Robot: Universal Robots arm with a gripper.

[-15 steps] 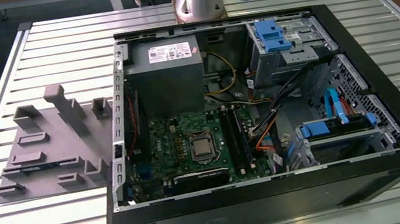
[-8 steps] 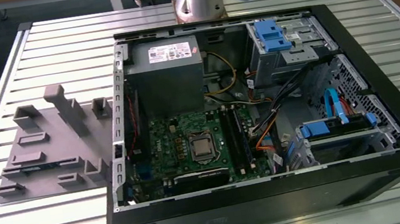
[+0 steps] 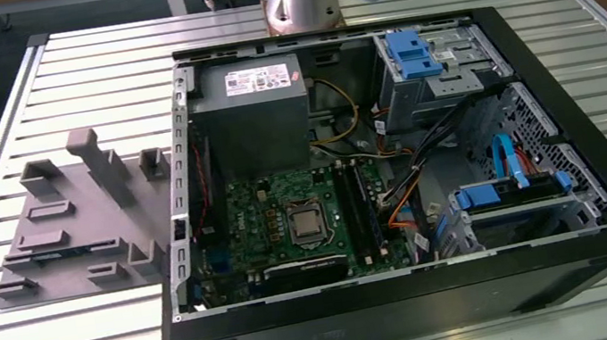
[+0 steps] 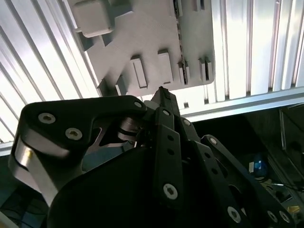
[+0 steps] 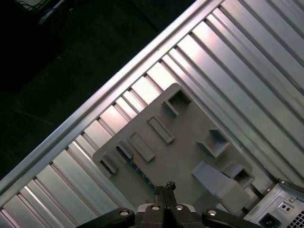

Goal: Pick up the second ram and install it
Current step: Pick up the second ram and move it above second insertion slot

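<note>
Black fingers over blocky gray tray

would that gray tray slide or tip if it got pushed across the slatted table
Likely slides rather than tips: the gray tray is broad and flat on the smooth metal table. Probably light and stiff, looking like moulded plastic.

Exterior view is evenly lit from overhead. The ribbed metal table has a soft sheen and no harsh shadows, though the inside of the computer case goes pretty murky. In both wrist views the table slats blow out to white glare, and in the second wrist view the tool sits close, dark and a bit soft — mostly silhouette.
</note>
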